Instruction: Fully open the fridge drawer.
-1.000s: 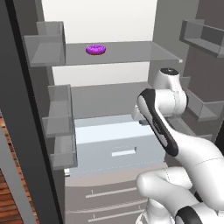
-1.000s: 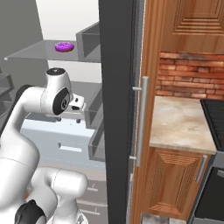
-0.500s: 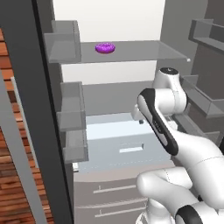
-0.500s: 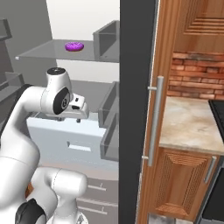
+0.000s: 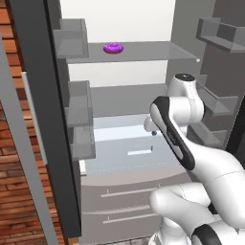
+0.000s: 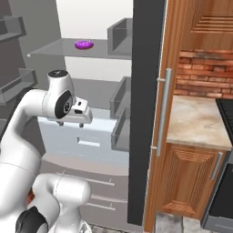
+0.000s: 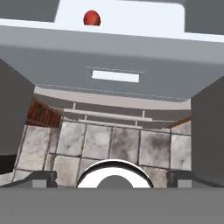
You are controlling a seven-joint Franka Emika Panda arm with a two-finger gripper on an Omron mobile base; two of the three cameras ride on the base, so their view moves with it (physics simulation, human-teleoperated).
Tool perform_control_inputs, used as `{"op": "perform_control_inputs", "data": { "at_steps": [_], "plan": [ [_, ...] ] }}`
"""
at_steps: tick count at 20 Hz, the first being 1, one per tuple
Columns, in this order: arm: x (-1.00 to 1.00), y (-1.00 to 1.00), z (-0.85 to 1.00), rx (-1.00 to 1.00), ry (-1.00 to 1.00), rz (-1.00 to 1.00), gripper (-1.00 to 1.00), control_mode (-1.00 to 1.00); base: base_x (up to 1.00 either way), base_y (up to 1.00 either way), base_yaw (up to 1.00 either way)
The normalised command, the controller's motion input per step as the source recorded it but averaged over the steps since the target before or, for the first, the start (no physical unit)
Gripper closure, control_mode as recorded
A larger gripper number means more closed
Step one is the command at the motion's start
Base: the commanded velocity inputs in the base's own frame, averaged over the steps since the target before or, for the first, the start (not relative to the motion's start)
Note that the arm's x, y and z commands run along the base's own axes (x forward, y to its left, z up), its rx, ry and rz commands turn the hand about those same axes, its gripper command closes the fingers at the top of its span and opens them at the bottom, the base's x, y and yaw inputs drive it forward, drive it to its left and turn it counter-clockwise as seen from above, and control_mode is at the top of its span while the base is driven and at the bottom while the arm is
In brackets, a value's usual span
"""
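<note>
No brand, label or writing can be read on any surface.

The fridge drawer (image 5: pixel 129 148) sits low in the open fridge, pulled out from the cabinet so that its pale interior is exposed from above. Its white slot handle (image 5: pixel 139 153) lies at the front centre. In the hand view the drawer front (image 7: pixel 113 65) spans the upper half, with the handle close to the centre and a small red round object (image 7: pixel 92 18) inside the drawer at 12 o'clock of the handle.

The end effector (image 6: pixel 73 119) hangs above the drawer, not touching the handle, at about 11 o'clock of it in the right base view. Its fingertips (image 7: pixel 41 177) appear at the lower corners of the hand view, set wide apart with nothing between them: released.

Below the drawer are two darker grey panels (image 5: pixel 129 206) with thin bar handles. A purple doughnut-shaped item (image 5: pixel 114 48) rests on the glass shelf (image 5: pixel 143 51) high above. Translucent door bins (image 5: pixel 79 115) stand at 9 o'clock of the drawer, their edge close beside its left corner; the dark door edge (image 6: pixel 143 113) and a wooden cabinet (image 6: pixel 191 182) bound the right side. Tiled floor (image 7: pixel 109 144) lies open in front of the drawer.
</note>
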Motion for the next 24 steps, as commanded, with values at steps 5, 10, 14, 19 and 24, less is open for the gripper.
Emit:
{"op": "perform_control_inputs", "data": {
  "at_steps": [5,10,14,19,24],
  "plan": [
    [0.00,0.00,0.00,0.00,0.00,0.00,-1.00,1.00,-0.20,0.03,0.00],
    [0.23,0.00,0.00,0.00,-0.01,0.00,-1.00,-1.00,0.00,0.00,0.00],
    [0.61,0.00,0.00,0.00,0.00,0.00,-1.00,-1.00,0.00,0.00,0.00],
    [0.83,0.06,0.00,0.00,0.00,0.00,-1.00,-1.00,0.00,0.00,0.00],
    [0.53,0.14,-0.01,0.00,0.00,0.00,-1.00,-1.00,0.00,0.00,0.00]
  ]
}}
